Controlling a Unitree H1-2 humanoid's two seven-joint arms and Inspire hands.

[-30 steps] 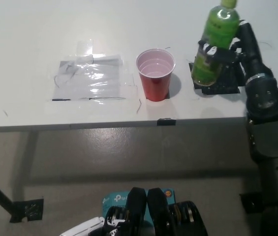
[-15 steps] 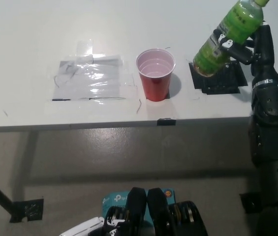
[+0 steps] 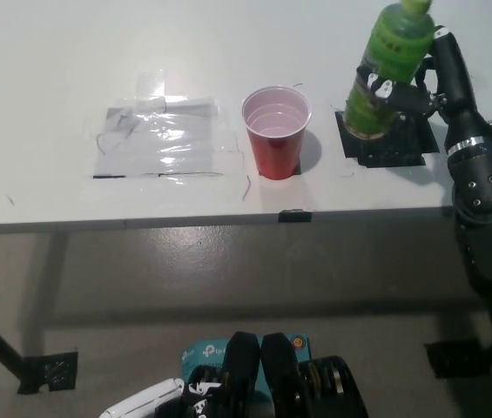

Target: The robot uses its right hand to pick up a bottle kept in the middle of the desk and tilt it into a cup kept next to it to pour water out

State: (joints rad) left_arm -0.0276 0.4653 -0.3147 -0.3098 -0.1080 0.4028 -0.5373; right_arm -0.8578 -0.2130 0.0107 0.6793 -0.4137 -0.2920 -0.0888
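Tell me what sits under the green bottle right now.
A black square mat lies on the desk beneath the green bottle, which the right hand grips near-upright. Whether the bottle's base touches the mat cannot be told. The left hand rests low.

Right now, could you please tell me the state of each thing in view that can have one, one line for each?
Green plastic bottle: near upright, capped, held over the black mat; base contact unclear.
Red plastic cup: upright on the white table, open; contents unclear.
Clear plastic sheet: flat, taped to the table.
Black right hand: shut on the bottle.
White left hand: at the lower edge, state unclear.
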